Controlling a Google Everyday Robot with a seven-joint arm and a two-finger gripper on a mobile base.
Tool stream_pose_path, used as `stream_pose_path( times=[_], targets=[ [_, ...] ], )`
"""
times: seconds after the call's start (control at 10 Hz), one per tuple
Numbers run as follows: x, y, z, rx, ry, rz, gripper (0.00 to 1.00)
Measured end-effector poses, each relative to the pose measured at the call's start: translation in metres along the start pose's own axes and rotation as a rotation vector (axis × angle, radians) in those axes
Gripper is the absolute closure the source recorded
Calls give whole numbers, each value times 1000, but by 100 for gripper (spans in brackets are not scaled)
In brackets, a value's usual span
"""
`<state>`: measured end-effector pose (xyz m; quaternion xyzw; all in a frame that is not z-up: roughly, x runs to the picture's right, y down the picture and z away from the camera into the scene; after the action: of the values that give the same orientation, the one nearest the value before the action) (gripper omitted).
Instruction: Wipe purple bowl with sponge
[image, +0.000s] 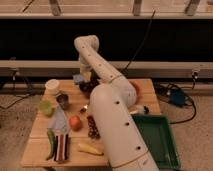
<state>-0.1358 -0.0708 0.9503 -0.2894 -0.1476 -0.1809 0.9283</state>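
Reaching across the wooden tabletop (145, 90), my arm (107, 82) ended near the far edge, where the end effector (86, 77) hung just above the purple bowl (89, 88), closed. A light-blue patch at its tip looked like the sponge (78, 78), so I judged it gripped. I judged the bowl rigid, glossy, light and apt to skid under pressure. The sponge I took for soft and compressible, best pinched across its flat faces.

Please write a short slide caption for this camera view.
Tool holds sponge beside purple bowl on wooden table.
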Motion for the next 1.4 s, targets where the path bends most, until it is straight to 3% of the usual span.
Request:
stream_pose_path(
  times=[0.2, 0.5, 0.9, 1.1, 1.4],
  targets=[
    [-20, 5, 11, -20, -6, -40, 100],
    [-13, 26, 11, -36, -3, -43, 100],
    [54, 65, 0, -51, 26, 37, 100],
    [79, 70, -5, -51, 46, 88, 100],
    [85, 63, -12, -40, 61, 113, 99]
  ],
)
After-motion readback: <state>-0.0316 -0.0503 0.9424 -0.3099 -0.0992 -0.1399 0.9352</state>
